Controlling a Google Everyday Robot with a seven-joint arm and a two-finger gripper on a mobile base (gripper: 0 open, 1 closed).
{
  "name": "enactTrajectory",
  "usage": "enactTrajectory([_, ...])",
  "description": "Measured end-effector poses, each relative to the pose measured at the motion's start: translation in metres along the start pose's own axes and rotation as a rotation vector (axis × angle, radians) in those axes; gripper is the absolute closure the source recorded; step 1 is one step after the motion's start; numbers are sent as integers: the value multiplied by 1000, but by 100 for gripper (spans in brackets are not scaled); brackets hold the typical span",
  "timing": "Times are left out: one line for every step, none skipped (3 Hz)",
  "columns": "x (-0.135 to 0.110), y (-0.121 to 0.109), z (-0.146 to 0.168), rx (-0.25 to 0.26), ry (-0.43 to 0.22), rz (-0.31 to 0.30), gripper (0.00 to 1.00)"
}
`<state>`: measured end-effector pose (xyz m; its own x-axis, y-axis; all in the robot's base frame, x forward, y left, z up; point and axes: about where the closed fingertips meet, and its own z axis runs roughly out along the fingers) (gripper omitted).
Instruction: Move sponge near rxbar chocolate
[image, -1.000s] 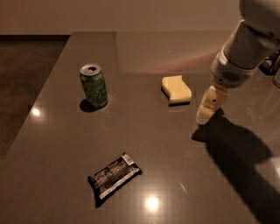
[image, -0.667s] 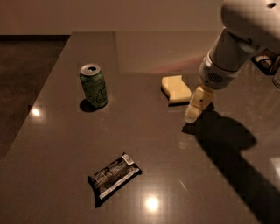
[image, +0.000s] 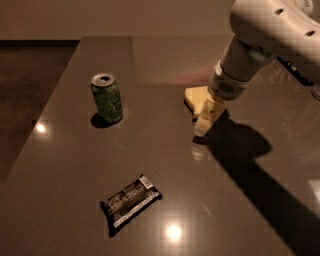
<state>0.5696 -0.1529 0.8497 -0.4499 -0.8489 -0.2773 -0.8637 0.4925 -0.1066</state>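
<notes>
**Tool repositioned over the sponge; grasp not yet made**

1. Green aluminium drink can, left of centre: upright on the dark grey polished tabletop. Its position matches the view from a second ago. It plays no part in the task.

2. Flat black-wrapped rxbar chocolate with white lettering, near edge: lying flat, turned diagonally, well apart from everything else. It has not moved. I treat it as the fixed destination.

3. Pale yellow soft sponge block, right of centre: resting on the tabletop in the same place as before, well apart from the bar. Only its left and far portion is now visible; the rest is covered by the arm.

4. Cream-coloured tool, on the white arm entering from the upper right: this is the one item that has changed. A second ago it hung to the right of the sponge, clear of it. It has since travelled left and now overlaps the near right part of the sponge, its tip pointing down at the tabletop just in front of the block. The tool is wide open and does not have hold of the sponge; I cannot tell whether it touches it.

Assessment: I judge the approach phase as nearly complete. The sponge is not lifted, and the whole carry toward the bar remains.
</notes>
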Motion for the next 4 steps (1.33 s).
enactTrajectory([-10, -4, 7, -5, -9, 19, 19])
enactTrajectory([-12, -4, 7, -15, -23, 30, 41])
enactTrajectory([-13, 12, -13, -28, -60, 6, 73])
enactTrajectory([-10, 44, -35, -48, -62, -52, 96])
